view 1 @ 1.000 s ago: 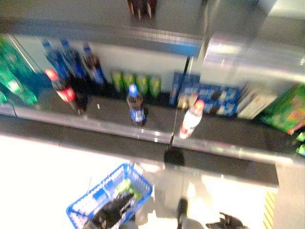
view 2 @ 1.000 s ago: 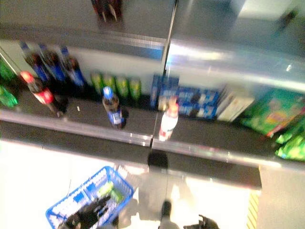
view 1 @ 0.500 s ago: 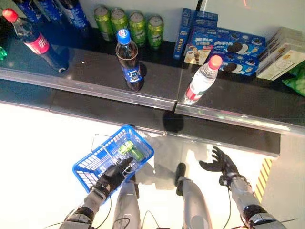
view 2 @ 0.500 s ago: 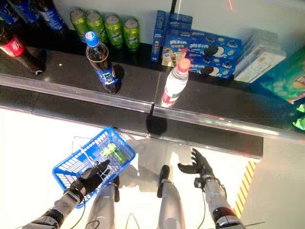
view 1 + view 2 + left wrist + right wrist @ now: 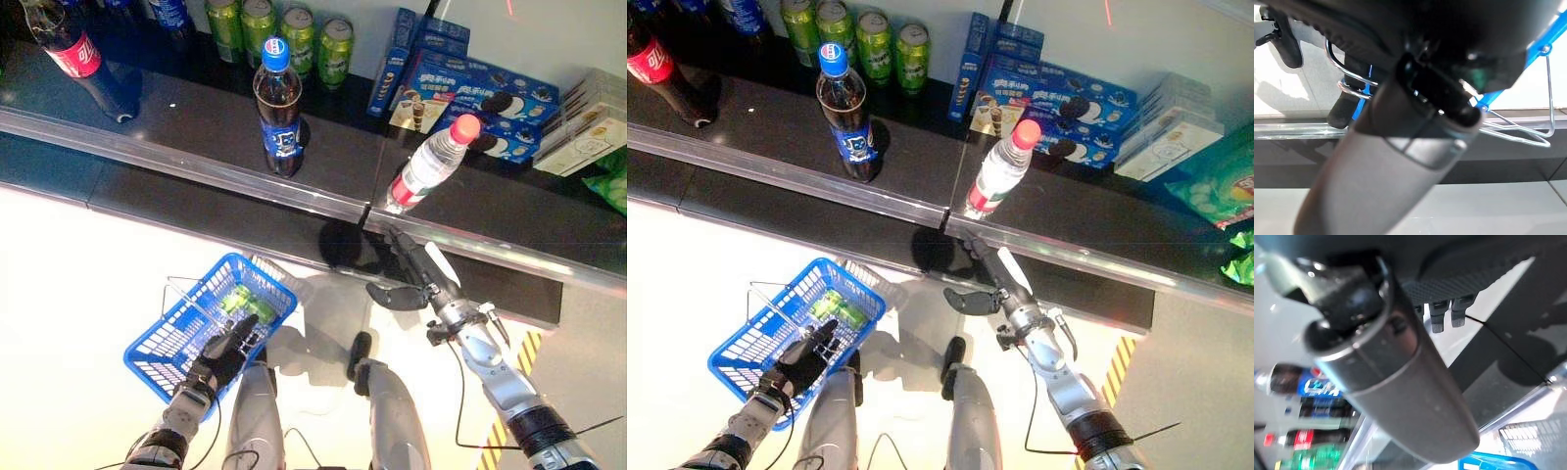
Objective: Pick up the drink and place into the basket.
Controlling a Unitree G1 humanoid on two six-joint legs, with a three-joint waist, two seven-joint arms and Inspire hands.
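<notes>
Right hand [image 5: 409, 276]: arm extended forward toward the shelf [image 5: 196, 132], fingers straight and spread, thumb out to the side, holding nothing. Water bottle [image 5: 427, 164] stands upright on the shelf just beyond its fingertips, not touched. Cola bottle [image 5: 278, 108] stands upright farther along the shelf, toward the left hand's side. Left hand [image 5: 223, 354]: low, fingers curled on the handle of the blue basket [image 5: 168, 338], which holds a green item [image 5: 245, 303].
</notes>
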